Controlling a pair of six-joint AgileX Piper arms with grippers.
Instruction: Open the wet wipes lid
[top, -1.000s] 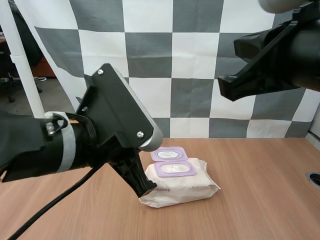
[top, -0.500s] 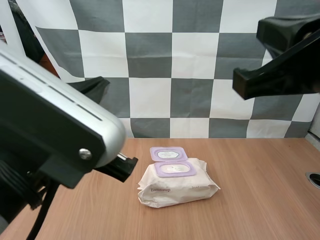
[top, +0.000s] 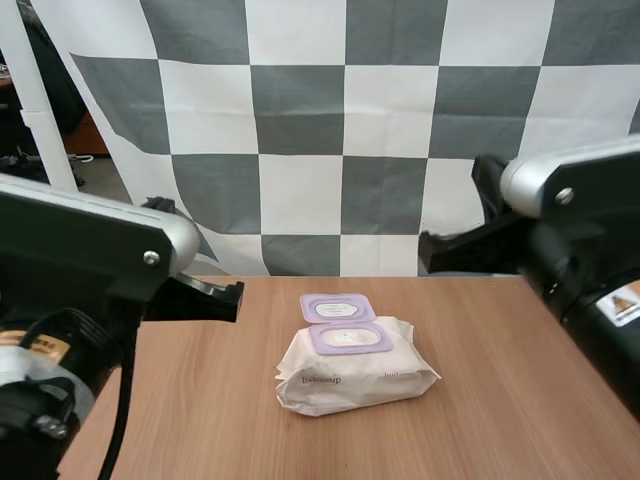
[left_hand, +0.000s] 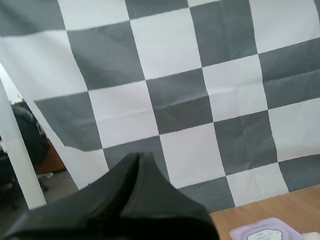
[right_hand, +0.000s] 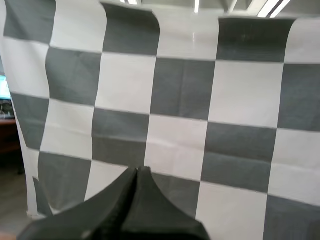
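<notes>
The white wet wipes pack (top: 355, 375) lies in the middle of the wooden table (top: 500, 400). Its purple lid (top: 338, 306) is flipped back and lies flat behind the purple-rimmed opening (top: 348, 338). My left gripper (top: 232, 298) hovers left of the pack, clear of it. My right gripper (top: 428, 250) hangs higher, to the right of the pack. In the left wrist view the left gripper (left_hand: 139, 156) is one dark shut wedge, with the purple lid (left_hand: 262, 232) past it on the table. The right gripper (right_hand: 136, 171) is also a shut wedge holding nothing.
A round hole (top: 630, 358) sits in the table at its right edge. Both arms' bodies are raised to the left and right of the pack.
The left gripper has left the pack's front left corner and drawn back to the left. The right arm has come down and nearer. The lid stays flipped back throughout.
</notes>
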